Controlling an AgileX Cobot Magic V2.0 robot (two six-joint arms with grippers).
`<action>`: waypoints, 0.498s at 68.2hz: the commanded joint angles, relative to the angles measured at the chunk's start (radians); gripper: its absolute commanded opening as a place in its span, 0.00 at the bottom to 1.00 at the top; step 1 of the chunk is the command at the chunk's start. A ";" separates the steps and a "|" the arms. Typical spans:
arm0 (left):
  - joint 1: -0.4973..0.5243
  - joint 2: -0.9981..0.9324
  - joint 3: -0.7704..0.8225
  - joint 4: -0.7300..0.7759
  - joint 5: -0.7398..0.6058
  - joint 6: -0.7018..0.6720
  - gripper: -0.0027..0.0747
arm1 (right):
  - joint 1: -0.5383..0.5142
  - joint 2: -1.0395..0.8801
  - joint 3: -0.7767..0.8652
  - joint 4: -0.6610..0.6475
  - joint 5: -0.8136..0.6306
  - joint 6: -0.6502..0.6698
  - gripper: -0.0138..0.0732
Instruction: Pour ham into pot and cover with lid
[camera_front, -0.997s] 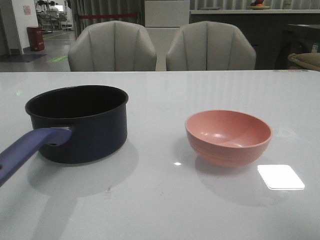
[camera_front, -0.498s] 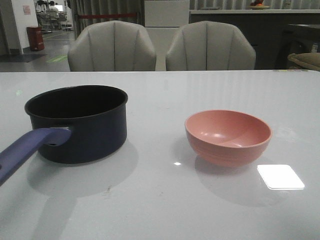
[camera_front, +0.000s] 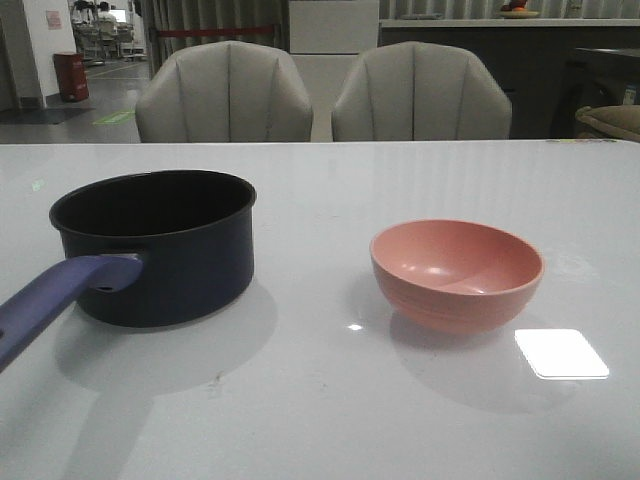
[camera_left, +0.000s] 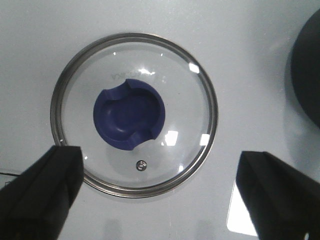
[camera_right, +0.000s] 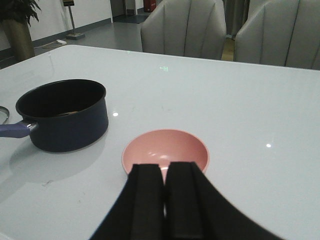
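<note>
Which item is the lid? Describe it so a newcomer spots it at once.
On the white table, look under the left tool, beside the dark pot. The lid lies flat there: a round glass disc with a thin metal rim. Its dark blue knob in the middle sets it apart from the open pot.

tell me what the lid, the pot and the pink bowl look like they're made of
The lid: clear glass, with glints and the table showing through it, a thin brushed-metal rim and a matte blue knob, probably plastic.
The pot: likely coated metal, with a dark navy satin outside, a dull black inside and a purple-blue handle that looks plastic.
The pink bowl: smooth semi-matte salmon, probably plastic or melamine; ceramic can't be ruled out.
</note>
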 joint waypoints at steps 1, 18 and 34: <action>0.032 0.029 -0.060 -0.032 0.004 0.021 0.89 | -0.002 0.011 -0.029 0.003 -0.080 -0.012 0.34; 0.093 0.144 -0.067 -0.063 0.017 0.054 0.89 | -0.002 0.011 -0.029 0.003 -0.080 -0.012 0.34; 0.106 0.221 -0.067 -0.104 -0.010 0.125 0.89 | -0.002 0.011 -0.029 0.003 -0.080 -0.012 0.34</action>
